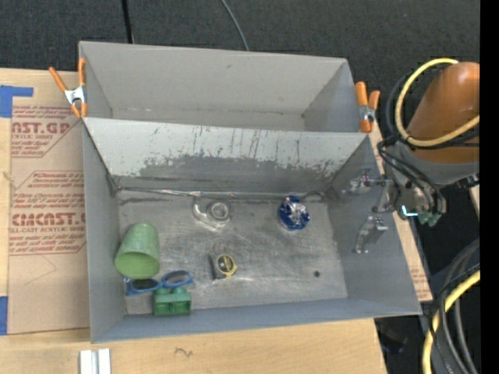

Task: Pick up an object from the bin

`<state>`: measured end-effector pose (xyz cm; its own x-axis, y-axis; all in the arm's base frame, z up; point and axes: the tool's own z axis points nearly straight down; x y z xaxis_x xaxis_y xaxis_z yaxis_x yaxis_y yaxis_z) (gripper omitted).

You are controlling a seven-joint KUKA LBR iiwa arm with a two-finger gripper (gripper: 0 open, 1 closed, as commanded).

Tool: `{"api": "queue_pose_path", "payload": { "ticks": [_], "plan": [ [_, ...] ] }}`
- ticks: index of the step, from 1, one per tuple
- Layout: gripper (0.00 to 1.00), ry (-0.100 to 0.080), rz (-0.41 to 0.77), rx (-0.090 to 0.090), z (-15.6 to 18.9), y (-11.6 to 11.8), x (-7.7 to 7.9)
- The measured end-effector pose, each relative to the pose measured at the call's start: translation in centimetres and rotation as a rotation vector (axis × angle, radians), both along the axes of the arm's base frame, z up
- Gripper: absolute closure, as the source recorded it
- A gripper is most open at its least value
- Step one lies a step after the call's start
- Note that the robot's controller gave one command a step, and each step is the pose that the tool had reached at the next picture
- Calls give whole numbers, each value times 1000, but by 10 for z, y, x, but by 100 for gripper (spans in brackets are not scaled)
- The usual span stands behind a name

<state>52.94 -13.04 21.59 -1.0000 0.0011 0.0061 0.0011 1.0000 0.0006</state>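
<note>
From above and somewhat to one side: a grey metal bin [234, 142] with sloping walls and a scuffed, scratched floor, and a few loose things on it, some of them close together.

Reaching in from the right: the arm, with an orange cover [456, 100] at its wrist and a yellow cable [413, 84] looped around that cover.

Over the bin's right sloping wall, close to the metal and about level with the middle of the floor: the hand [366, 209]. Released or clenched: cannot tell from this angle.

Nearest to the hand, on the right half of the floor towards the back wall: a small blue-and-white ball [294, 213], crumpled-looking, clear of the hand and untouched.

Left of that ball, also near the back wall: a clear, glassy ring-shaped thing [212, 213], lying flat.

In the middle of the floor, nearer the front: a small round yellow-and-black thing [224, 266], too small to name.

In the left front corner: a green cup [139, 249] on its side, mouth towards the front. Just beside it, at its front edge: a blue looped thing [160, 281], like a pair of small rings, touching a green block [172, 302] against the front wall.
</note>
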Motion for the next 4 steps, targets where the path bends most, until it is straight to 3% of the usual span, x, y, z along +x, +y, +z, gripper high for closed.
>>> {"api": "queue_pose_path", "payload": {
  "ticks": [1, 2, 3, 4],
  "plan": [
    [0, -1, -156, 2, -103, 43, 27],
    [0, -15, -278, -2, -128, 57, 56],
    [100, -27, -278, -4, -124, 56, 59],
    [100, -17, -235, -1, 4, 66, 58]
  ]
}}
